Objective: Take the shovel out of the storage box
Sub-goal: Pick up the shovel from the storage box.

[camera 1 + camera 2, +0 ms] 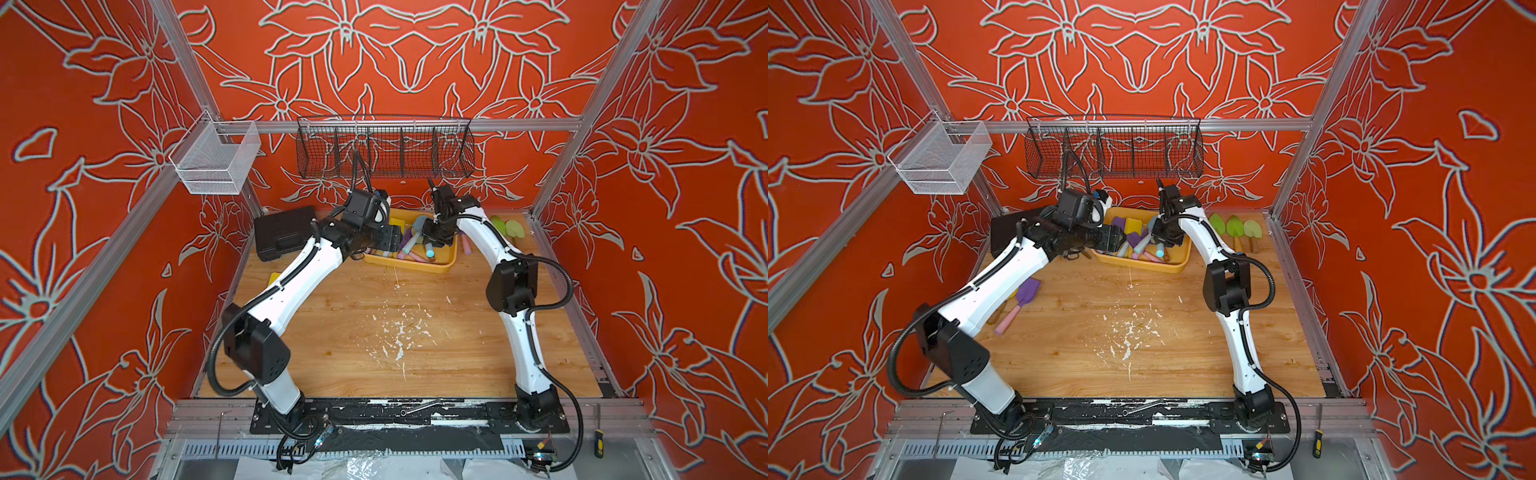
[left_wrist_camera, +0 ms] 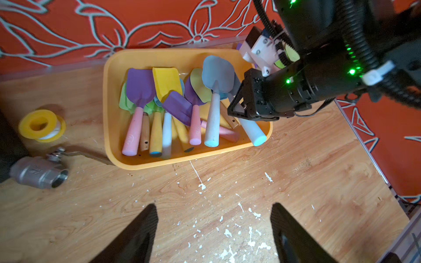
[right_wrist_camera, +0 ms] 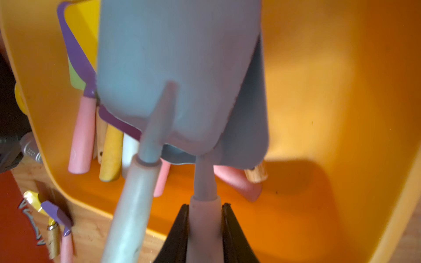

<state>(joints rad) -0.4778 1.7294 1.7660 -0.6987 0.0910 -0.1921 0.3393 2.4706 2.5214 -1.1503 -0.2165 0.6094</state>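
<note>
The yellow-orange storage box (image 2: 107, 95) stands at the back of the wooden table, also seen in both top views (image 1: 411, 266) (image 1: 1142, 266). Several colourful shovels lie in it. My right gripper (image 3: 205, 206) (image 2: 239, 109) is shut on the pale handle (image 2: 252, 132) of a grey-blue shovel (image 3: 247, 113) at the box's right end. The handle's light-blue end pokes over the near rim. A second grey-blue shovel (image 2: 217, 72) partly covers its blade. My left gripper (image 2: 214, 207) hangs open over bare table in front of the box, holding nothing.
A black tool case (image 1: 282, 232) lies left of the box, with a yellow tape roll (image 2: 41, 125) and a metal valve (image 2: 38, 172) near it. Green shovels (image 1: 1235, 228) lie at the back right, a purple one (image 1: 1021, 303) under my left arm. Wire baskets (image 1: 384, 149) hang above.
</note>
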